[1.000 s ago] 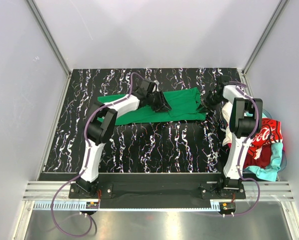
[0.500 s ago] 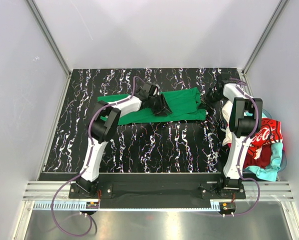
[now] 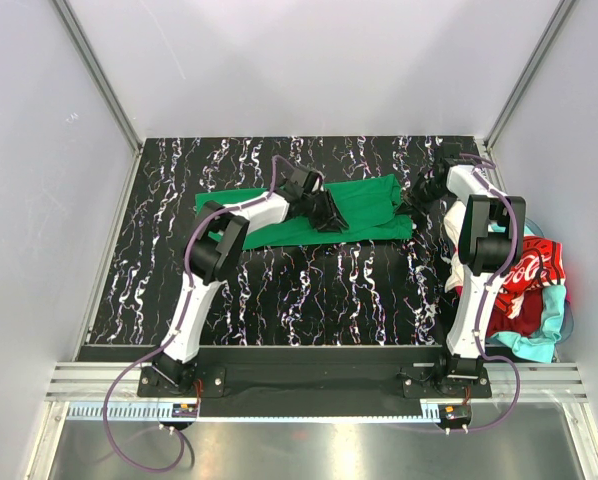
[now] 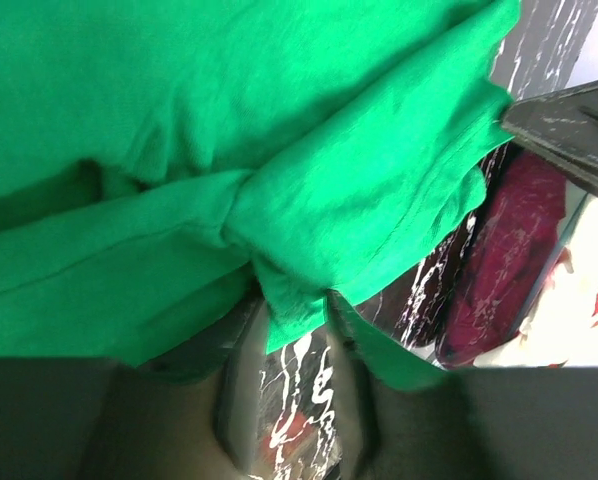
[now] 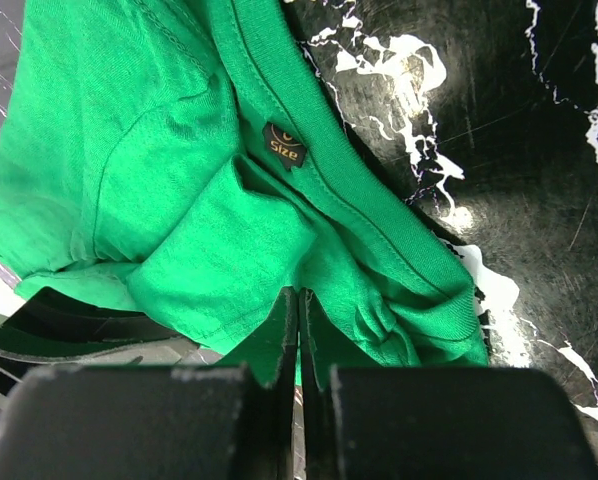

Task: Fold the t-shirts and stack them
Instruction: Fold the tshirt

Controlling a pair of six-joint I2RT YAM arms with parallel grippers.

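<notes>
The bright green t-shirt (image 3: 369, 205) lies stretched left to right across the far half of the table. My left gripper (image 3: 327, 212) sits over its middle, part open at a bunched fold of green cloth (image 4: 279, 120) that shows between the fingertips in the left wrist view. My right gripper (image 3: 416, 196) is at the shirt's right end, by the collar with its black size tag (image 5: 284, 143), shut on a thin edge of the green t-shirt (image 5: 129, 150). The red Coca-Cola t-shirt (image 3: 537, 268) and the turquoise one (image 3: 541, 338) lie heaped at the right. I cannot make out the white one for sure.
The table top is black marble with white veins (image 3: 309, 290). White walls close the cell on three sides. The heap of shirts lies past the table's right edge, beside the right arm's base (image 3: 464, 365).
My left gripper has moved a little to the right, and its elbow has swung right. The shirt's left part looks unchanged. The right gripper has shifted slightly.
</notes>
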